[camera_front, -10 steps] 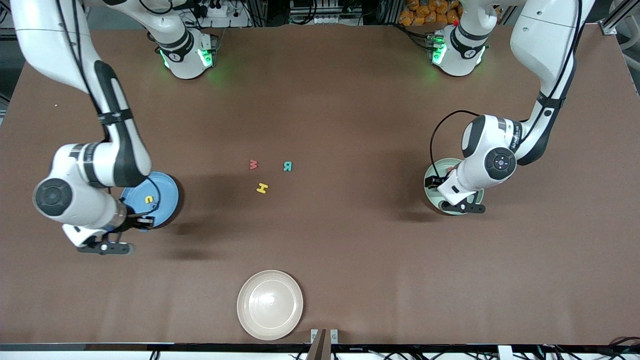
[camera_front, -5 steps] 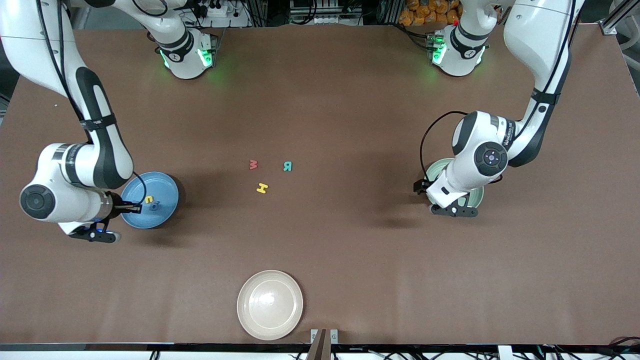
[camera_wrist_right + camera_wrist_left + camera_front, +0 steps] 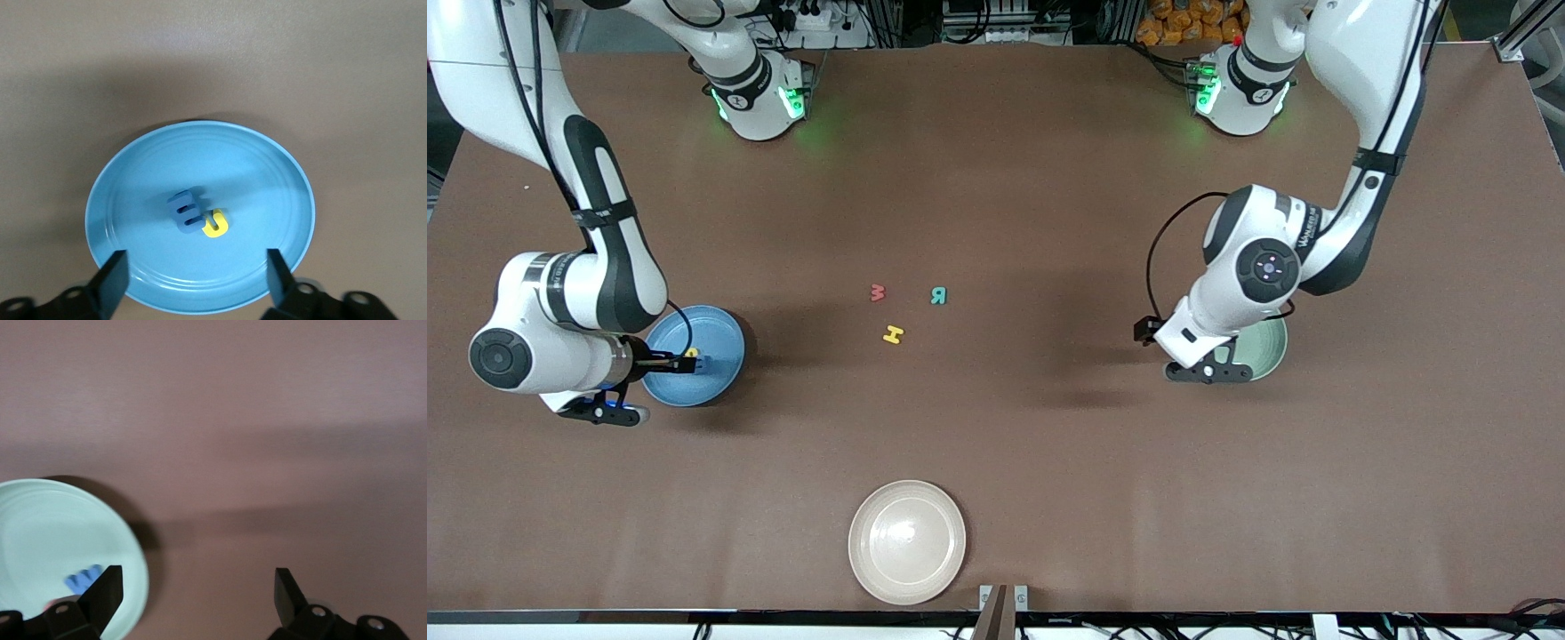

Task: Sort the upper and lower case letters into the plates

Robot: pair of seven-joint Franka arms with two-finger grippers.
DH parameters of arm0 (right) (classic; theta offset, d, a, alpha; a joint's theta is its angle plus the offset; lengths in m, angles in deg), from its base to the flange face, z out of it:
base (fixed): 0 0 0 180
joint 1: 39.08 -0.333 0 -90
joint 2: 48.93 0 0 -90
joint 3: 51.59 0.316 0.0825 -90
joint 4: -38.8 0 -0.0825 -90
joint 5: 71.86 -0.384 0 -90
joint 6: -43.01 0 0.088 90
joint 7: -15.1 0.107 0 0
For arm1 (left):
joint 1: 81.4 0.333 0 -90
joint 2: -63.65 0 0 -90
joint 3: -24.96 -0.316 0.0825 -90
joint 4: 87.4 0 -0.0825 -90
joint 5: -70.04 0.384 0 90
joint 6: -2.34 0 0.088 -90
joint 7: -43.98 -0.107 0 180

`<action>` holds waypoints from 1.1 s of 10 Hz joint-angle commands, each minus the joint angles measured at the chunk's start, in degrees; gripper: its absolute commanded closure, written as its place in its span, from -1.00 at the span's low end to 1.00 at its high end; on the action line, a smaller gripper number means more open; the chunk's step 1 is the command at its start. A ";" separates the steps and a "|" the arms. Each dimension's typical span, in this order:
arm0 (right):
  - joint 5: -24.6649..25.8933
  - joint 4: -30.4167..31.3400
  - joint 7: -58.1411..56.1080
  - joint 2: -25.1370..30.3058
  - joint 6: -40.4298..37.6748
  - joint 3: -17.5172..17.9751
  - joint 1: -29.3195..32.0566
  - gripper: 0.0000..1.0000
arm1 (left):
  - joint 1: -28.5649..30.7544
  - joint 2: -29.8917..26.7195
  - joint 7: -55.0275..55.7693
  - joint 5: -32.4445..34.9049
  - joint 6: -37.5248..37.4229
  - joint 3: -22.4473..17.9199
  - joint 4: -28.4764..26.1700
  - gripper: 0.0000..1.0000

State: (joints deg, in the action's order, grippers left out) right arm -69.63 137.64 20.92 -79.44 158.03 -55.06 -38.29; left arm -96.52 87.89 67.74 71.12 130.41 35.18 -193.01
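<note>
Since a second ago, both arms have shifted: the right gripper [image 3: 671,363], then high above the blue plate's near edge, now hangs over the blue plate [image 3: 720,360] at the frame's left, and the left gripper [image 3: 1178,351] has slid off the green plate [image 3: 1267,351] toward the table's middle. Right fingers [image 3: 113,280] stand spread, holding nothing; under them in the blue plate lie a blue letter [image 3: 185,211] and a yellow letter [image 3: 215,224], touching. Left fingers [image 3: 107,587] are spread too, empty, over the green plate's rim and bare table [image 3: 1049,178]; a blue piece [image 3: 83,579] lies in the green plate. Mid-frame on the table lie a red letter [image 3: 878,292], a teal letter [image 3: 938,295] and a yellow H [image 3: 893,334]. At bottom center sits a white plate [image 3: 907,542].
</note>
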 commanded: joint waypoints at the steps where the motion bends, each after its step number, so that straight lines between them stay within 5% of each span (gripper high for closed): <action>1: -0.38 2.41 0.24 2.91 0.21 0.31 0.36 -1.00 | -5.51 4.21 8.37 0.76 -1.07 -0.37 7.49 -1.00; 3: -0.38 3.72 -0.11 3.88 0.65 0.31 0.44 -1.00 | -9.64 5.89 10.35 0.85 -0.90 -0.37 10.59 -1.00; 6: -0.30 16.88 -0.64 9.76 14.86 0.22 0.71 -1.00 | -17.81 10.11 17.09 0.85 0.16 -0.63 16.30 -1.00; 11: -0.30 22.53 -4.50 14.78 14.54 0.31 2.38 -1.00 | -29.85 17.39 31.32 3.82 6.73 -2.29 19.82 -1.00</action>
State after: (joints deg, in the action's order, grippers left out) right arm -69.63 157.19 17.54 -67.41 172.20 -55.35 -36.66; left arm -123.72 101.13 95.48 71.87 135.15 34.48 -175.90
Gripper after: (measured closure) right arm 0.000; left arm 0.000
